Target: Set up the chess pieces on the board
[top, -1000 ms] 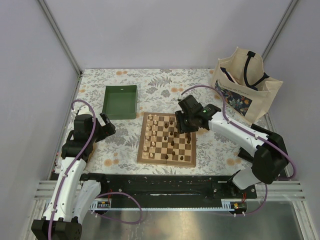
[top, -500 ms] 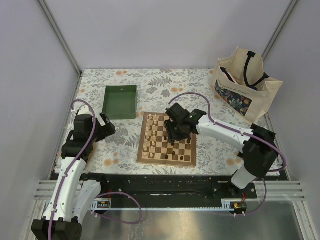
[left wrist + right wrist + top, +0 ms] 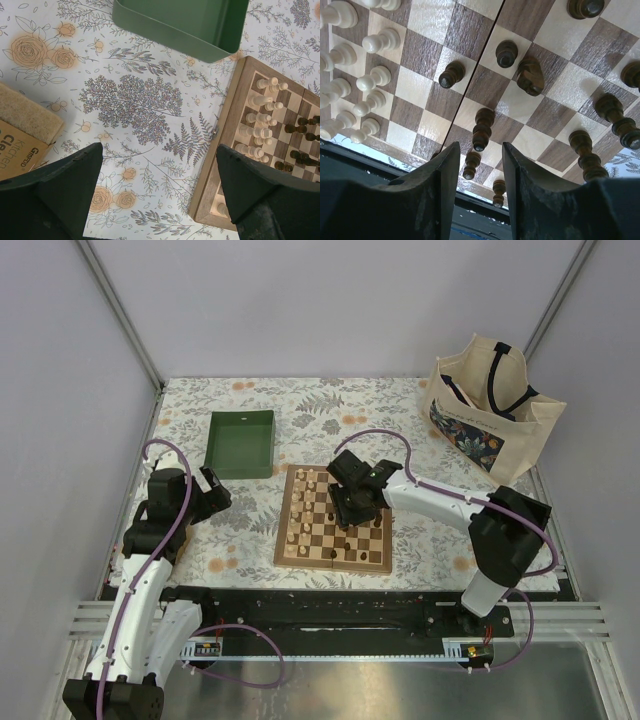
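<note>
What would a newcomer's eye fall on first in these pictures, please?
The chessboard at the centre draws the eye, with the right gripper hanging over its dark pieces, jaws apart. Pale pieces crowd its left edge; a green tray sits beyond its far-left corner and a tote bag at the far right.

Board (image 3: 420, 52) glossy grained wood; chess pieces (image 3: 530, 75) smooth turned wood; tray (image 3: 175, 35) matt, smooth
</note>
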Controlling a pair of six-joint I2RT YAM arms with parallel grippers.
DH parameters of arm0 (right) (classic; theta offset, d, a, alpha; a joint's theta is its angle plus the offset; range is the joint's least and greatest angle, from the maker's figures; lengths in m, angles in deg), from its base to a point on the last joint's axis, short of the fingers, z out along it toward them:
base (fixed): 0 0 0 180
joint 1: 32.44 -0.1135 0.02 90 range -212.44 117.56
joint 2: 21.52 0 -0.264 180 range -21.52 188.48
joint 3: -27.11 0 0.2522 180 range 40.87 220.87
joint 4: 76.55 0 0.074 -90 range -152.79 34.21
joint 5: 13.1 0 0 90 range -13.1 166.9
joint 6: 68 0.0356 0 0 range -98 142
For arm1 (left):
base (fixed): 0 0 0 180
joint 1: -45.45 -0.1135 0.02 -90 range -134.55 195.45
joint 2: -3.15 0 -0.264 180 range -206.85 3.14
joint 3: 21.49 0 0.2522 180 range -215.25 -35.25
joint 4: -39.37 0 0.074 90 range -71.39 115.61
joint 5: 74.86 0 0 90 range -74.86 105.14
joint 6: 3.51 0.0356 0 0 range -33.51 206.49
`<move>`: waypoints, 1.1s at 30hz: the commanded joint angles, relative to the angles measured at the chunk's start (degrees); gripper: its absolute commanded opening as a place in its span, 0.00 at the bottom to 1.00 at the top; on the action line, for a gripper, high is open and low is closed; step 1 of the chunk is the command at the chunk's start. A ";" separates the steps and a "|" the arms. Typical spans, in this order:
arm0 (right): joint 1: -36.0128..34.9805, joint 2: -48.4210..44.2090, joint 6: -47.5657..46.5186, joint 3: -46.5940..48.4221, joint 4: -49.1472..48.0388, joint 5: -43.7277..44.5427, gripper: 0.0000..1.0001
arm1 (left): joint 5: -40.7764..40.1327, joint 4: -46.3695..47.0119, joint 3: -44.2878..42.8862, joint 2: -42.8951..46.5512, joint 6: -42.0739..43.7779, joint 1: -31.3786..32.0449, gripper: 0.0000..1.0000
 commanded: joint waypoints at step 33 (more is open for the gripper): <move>-0.44 -12.67 0.92 -1.66 1.16 5.66 0.20 | 0.94 2.84 -0.98 -0.16 0.35 -0.28 0.99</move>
